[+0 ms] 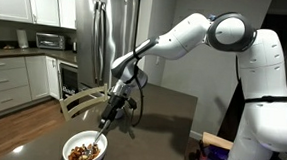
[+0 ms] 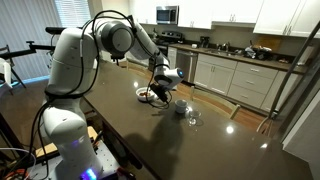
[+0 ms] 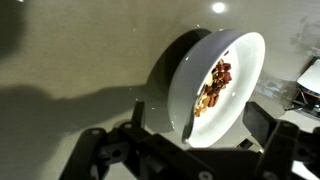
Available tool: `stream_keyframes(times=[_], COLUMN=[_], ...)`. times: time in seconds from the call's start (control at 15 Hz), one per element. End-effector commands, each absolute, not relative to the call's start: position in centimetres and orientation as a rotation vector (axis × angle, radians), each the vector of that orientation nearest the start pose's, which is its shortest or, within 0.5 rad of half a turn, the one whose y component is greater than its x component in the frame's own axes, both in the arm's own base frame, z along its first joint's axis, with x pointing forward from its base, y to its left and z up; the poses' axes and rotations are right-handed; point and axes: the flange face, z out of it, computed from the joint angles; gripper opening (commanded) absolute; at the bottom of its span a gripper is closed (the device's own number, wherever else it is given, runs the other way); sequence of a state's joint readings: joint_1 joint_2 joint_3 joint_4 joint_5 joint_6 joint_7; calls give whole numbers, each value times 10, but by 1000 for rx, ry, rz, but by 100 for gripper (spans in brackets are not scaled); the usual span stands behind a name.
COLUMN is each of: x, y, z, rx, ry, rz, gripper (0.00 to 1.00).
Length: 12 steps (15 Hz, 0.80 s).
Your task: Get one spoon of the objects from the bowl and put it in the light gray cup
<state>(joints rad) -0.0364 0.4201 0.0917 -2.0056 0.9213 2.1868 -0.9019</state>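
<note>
The kitchen is dim and warm-toned in both exterior views; overhead light glints off the steel refrigerator [image 1: 109, 28] and leaves small bright spots on the dark glossy table [image 2: 205, 140]; the white arm [image 1: 186, 35] stands out pale against the gloom; distant detail is soft and low in resolution. The wrist view is grainy; a lamp's reflection burns near its top edge; the white bowl [image 3: 245, 60] is almost blown out; a broad shadow lies left of it; the gripper [image 3: 195, 140] is a dark, blurred silhouette.
</note>
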Motion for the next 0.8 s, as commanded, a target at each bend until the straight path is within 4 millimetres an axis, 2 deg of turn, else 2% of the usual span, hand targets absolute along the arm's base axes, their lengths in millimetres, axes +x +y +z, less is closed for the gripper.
stream_keyframes(times=[0.0,0.33,0.73], x=[589,587,585], y=[61,61,61], z=[238,237,247], rx=[-2341,-2368,-2394], ry=[-354,-355,-328], rz=[-113,-103,-149], gripper=[100,100,100])
